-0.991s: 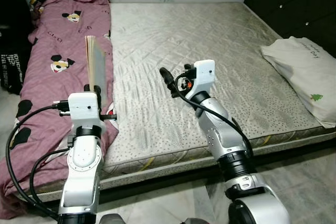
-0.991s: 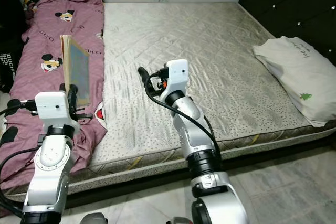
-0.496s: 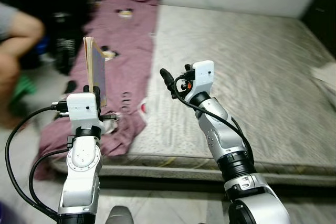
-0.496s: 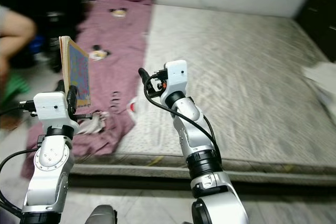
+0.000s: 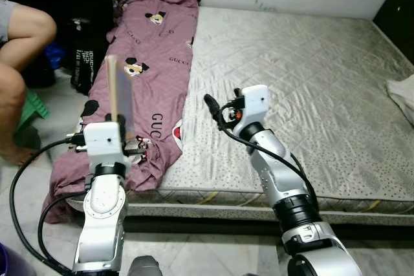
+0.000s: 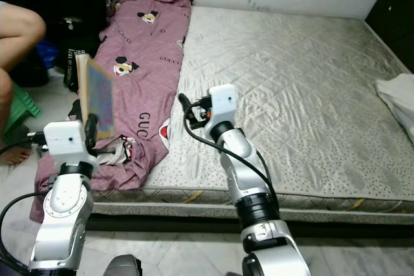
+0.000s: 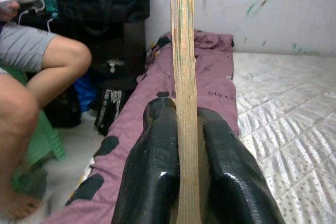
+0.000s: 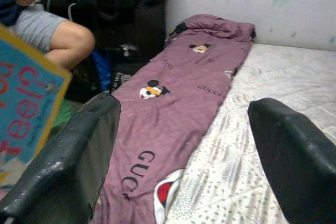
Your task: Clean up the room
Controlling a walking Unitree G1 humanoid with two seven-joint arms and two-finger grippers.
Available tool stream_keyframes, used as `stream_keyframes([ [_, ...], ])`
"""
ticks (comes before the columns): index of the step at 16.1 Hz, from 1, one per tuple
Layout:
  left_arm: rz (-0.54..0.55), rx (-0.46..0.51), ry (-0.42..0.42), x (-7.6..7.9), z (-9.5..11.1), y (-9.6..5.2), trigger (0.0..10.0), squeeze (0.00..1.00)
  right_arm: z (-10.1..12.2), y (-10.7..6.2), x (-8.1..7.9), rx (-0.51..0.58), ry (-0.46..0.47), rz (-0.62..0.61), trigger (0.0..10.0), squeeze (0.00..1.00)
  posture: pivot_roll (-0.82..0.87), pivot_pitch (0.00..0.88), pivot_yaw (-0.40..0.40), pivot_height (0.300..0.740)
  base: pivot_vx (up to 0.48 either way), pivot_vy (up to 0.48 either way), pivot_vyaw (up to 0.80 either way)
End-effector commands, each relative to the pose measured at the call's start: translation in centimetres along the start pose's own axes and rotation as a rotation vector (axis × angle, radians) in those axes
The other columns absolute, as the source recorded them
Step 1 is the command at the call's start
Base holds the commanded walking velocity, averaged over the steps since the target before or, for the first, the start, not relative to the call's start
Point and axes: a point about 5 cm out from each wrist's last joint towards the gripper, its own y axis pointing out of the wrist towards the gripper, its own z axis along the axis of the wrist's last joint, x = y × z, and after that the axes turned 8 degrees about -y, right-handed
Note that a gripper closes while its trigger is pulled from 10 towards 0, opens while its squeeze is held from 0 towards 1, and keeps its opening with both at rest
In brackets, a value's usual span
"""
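Mauve blanket (image 5: 152,63) with cartoon-mouse heads and "GUCCI" lettering; grey quilted mattress (image 5: 304,69); blue-covered book (image 6: 98,98), red lettering; black fingers (image 7: 155,171); green stool (image 5: 29,105).

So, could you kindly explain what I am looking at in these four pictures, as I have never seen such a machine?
It is a humanoid robot tidying a bedroom. Two pictures come from the cameras in its head, looking down over its two silver arms. The other two come from a camera on each wrist, looking along that claw's black fingers.

The left claw is shut on a thin book, held upright. The right claw is open and holds nothing, raised over the edge of the bed.

On the bare mattress lies a purple quilt printed with cartoon mice. A white pillow lies at the bed's right edge. A person sits to the left, beside a black bag.
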Motion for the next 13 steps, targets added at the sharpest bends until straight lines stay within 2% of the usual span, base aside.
stream_keyframes([
  [1, -0.015, 0.045, -0.034, 0.3, 1.2, 0.1, 10.0, 0.0, 0.5, -0.1, 0.4, 0.029, -0.01, -0.031, 10.0, 0.0, -0.02, 0.0, -0.027, 0.74, 0.0, 0.0, 0.0],
  [4, -0.058, 0.072, 0.023, 0.3, 1.3, 0.9, 10.0, 0.0, 0.9, 0.0, 0.6, 0.051, -0.047, -0.041, 10.0, 0.0, -0.06, 0.0, 0.002, 0.74, 0.0, 0.0, 0.0],
  [6, -0.067, 0.073, 0.013, 0.7, 1.4, 0.9, 10.0, 0.0, 0.9, -0.4, 0.9, 0.055, -0.065, -0.031, 10.0, 0.0, -0.06, 0.0, 0.003, 0.74, 0.0, 0.0, 0.0],
  [9, -0.079, 0.06, -0.014, 1.1, 1.1, 0.5, 10.0, 0.0, 0.3, -0.7, 0.4, 0.039, -0.067, -0.014, 10.0, 0.0, -0.05, 0.0, -0.008, 0.74, 0.0, 0.0, 0.8],
  [13, -0.076, 0.04, -0.006, 1.2, 0.6, -0.7, 10.0, 0.0, -0.6, -1.1, -0.8, 0.004, -0.042, 0.035, 10.0, 0.0, -0.01, 0.0, -0.059, 0.74, 0.0, 0.0, 0.0],
])
